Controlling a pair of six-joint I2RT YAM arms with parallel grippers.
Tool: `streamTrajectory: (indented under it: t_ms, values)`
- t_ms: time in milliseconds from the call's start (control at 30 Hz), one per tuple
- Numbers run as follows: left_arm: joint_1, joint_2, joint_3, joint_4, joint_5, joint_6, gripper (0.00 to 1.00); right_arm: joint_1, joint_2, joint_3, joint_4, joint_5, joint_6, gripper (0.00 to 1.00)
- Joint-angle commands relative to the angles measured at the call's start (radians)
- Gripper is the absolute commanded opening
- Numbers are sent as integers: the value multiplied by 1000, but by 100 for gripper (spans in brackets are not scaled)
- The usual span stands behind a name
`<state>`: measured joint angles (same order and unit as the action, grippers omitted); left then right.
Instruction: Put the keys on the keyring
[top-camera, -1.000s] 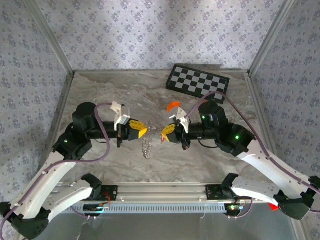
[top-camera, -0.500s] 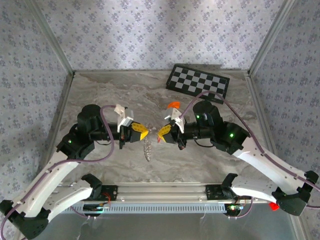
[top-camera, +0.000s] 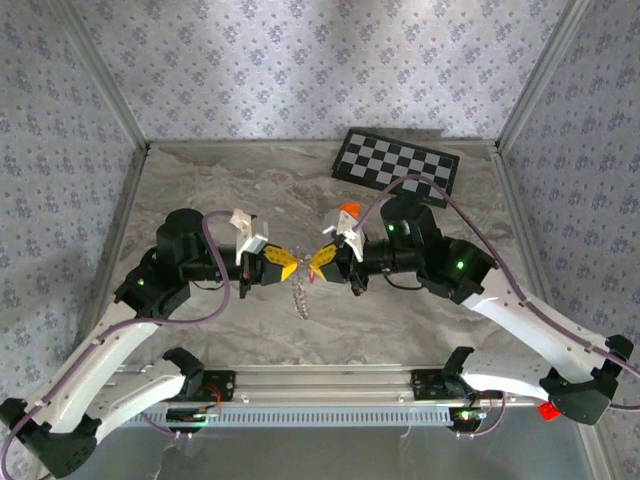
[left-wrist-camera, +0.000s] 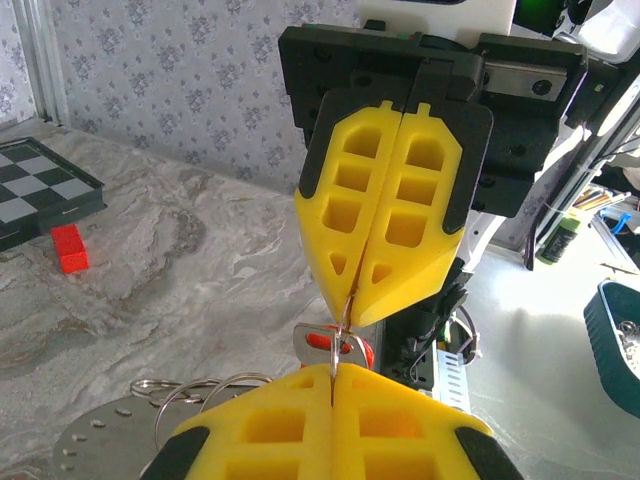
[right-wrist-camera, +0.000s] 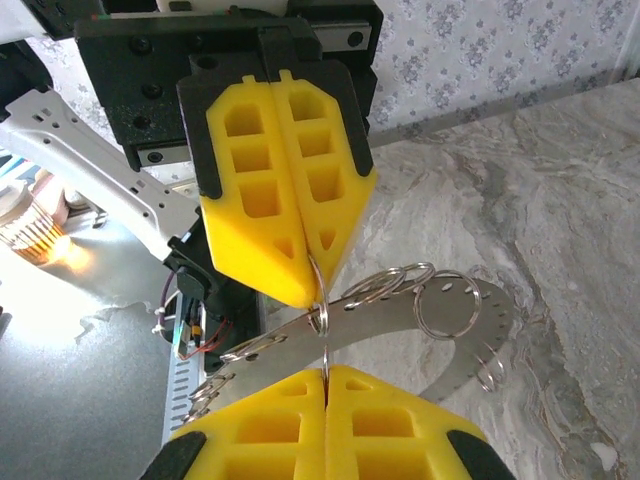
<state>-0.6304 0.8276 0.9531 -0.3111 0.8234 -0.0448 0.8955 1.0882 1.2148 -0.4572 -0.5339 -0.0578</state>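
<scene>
Two arms are facing tip to tip.
Left fingers (top-camera: 280, 264) are clamping the keyring (top-camera: 300, 297), right fingers (top-camera: 324, 259) the keys (left-wrist-camera: 325, 343); checkered board (top-camera: 395, 163) lying behind.

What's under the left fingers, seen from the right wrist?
The keyring hangs there: a flat silvery arc carrying split rings, one ring pinched by the left fingers. Its lower left end is covered by the right fingers.

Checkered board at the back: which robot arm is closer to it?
Right. The right arm sits just on the near side of the checkered board. The left arm is farther off to the left, its shut jaws nearly tip to tip with the right arm's.
</scene>
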Motion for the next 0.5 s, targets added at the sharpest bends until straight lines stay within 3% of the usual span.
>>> streamTrajectory:
  t_ms: [0,467]
  values:
    - [-5,-1,11,46,36,16,0,7,9,35,-26,14,-7,0]
    - [-6,-4,7,53,37,13,0,2,1,20,-22,-34,-16,0]
